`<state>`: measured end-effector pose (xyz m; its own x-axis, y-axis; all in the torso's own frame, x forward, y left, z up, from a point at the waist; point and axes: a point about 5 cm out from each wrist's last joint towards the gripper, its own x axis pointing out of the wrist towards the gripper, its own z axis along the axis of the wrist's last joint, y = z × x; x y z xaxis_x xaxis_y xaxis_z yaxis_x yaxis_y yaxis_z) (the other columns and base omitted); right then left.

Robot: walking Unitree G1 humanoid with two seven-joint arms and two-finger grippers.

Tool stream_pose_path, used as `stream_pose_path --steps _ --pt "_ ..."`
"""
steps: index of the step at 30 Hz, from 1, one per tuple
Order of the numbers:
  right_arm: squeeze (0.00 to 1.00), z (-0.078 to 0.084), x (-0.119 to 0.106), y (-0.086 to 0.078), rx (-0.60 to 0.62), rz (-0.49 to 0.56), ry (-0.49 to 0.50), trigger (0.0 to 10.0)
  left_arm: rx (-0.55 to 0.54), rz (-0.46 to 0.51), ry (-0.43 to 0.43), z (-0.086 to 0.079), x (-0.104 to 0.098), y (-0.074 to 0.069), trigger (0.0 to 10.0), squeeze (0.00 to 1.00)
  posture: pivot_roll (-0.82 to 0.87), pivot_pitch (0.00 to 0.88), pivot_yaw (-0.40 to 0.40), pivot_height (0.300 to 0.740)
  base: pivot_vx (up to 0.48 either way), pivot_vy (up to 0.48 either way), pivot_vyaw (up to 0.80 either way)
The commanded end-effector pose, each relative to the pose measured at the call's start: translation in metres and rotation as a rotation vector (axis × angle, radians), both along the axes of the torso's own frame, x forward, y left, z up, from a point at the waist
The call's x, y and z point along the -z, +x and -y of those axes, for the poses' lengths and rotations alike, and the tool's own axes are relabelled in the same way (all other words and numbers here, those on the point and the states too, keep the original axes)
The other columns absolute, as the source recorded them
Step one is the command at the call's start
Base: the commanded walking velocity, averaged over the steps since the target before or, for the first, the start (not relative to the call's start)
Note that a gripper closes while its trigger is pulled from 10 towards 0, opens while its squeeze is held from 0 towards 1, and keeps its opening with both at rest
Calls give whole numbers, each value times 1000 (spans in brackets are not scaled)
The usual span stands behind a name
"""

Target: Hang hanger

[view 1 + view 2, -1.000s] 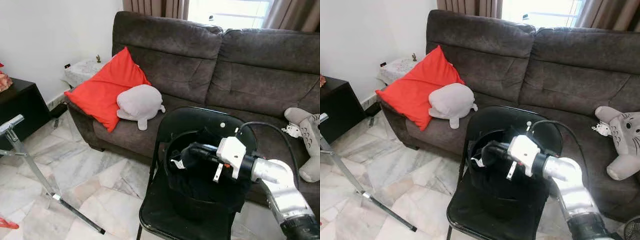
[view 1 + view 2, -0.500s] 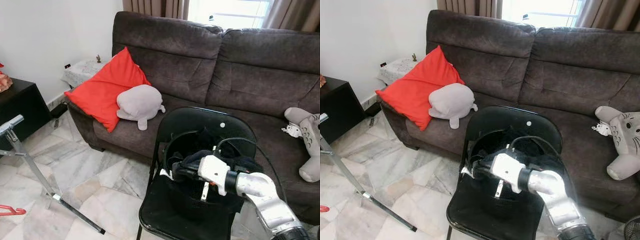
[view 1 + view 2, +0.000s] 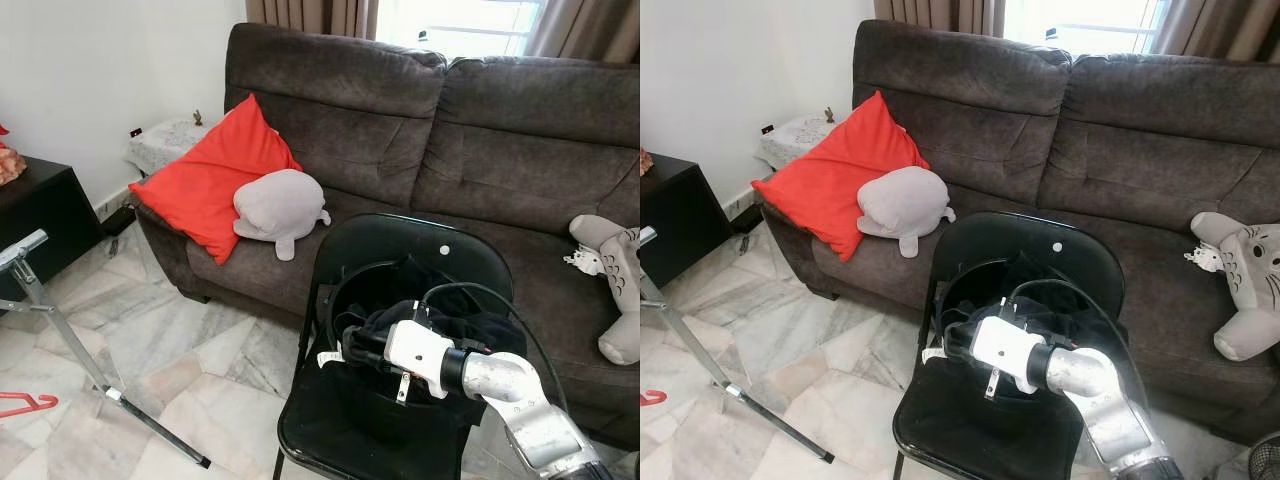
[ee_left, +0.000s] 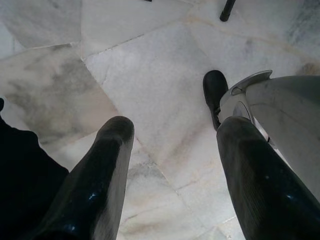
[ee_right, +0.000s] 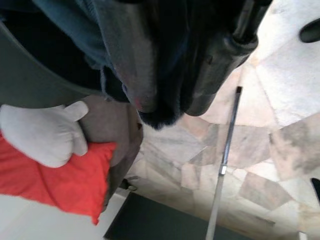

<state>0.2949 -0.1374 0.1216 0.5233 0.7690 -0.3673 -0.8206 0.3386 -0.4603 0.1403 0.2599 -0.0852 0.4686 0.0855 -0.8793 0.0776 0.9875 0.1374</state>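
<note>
The right arm [image 3: 520, 400] reaches forward and across, its silver forearm angled up from the lower right and its white wrist housing level over the seat of a black folding chair [image 3: 400, 250]. The right gripper [image 3: 352, 348] sits at the near rim of a black basket [image 3: 345, 290] on that seat, its 2 black fingers pressed together on dark clothing [image 3: 440, 320] heaped in the basket. In the right wrist view the fingers [image 5: 210, 75] lie close against a fold of dark blue-grey cloth, with no gap between them. A small white tag [image 3: 328, 358] sticks out just to the left of the gripper; nothing on it can be read. A black cable [image 3: 480, 292] loops up over the wrist.

Beyond the gripper stands a dark grey sofa [image 3: 400, 110], with a red cushion [image 3: 215, 175] and a pale grey plush toy [image 3: 280, 208] to the gripper's left, the toy resting against the cushion. Another grey plush toy [image 3: 615, 275] lies at the sofa's far right.

The red hanger [image 3: 25, 403] is in the air above the marble floor [image 3: 180, 370], well apart from the right gripper, far off to its left. Near it slants a metal stand leg [image 3: 70, 345].

The left gripper [image 4: 170, 165] points down at the floor, its 2 fingers [image 4: 100, 175] spread apart with bare tile between them.

No brand or writing is legible anywhere.
</note>
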Motion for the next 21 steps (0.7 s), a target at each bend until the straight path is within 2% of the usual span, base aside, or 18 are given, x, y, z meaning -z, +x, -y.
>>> stream_pose_path --steps 1,10,11,12,13,14,18,19,21 --pt "1000 -2 -4 -3 1 26 -13 10000 5 -14 9 -3 0 -2 10000 0 -44 0 37 740 0 0 0" --pt "1000 -11 -10 -20 32 63 6 10000 15 -17 11 -4 0 -2 10000 0 -58 0 42 740 0 0 0" --pt "804 -10 -11 -21 46 68 7 10000 15 -16 10 -4 0 -2 10000 0 -58 0 42 740 0 0 0" --pt "518 -9 -12 -22 66 76 2 10000 15 -16 11 -4 0 -2 10000 0 -58 0 42 740 0 0 0" --pt "71 -5 -14 -23 115 108 -21 10000 15 -16 11 -4 0 -2 10000 0 -58 0 42 740 0 0 0" --pt "0 -2 -14 -22 177 129 -38 10000 15 -16 11 -4 0 -2 10000 0 -65 0 41 740 0 0 0" --pt "0 10 -17 -19 432 216 -25 10000 19 -19 12 -4 0 -3 10000 0 -76 0 43 740 0 0 0" --pt "0 17 -14 -19 582 203 23 10000 23 -21 12 -4 0 -3 10000 0 -77 0 42 740 0 0 0" --pt "0 19 -12 -19 629 199 31 10000 24 -22 12 -4 0 -3 10000 0 -77 0 42 740 0 0 0"
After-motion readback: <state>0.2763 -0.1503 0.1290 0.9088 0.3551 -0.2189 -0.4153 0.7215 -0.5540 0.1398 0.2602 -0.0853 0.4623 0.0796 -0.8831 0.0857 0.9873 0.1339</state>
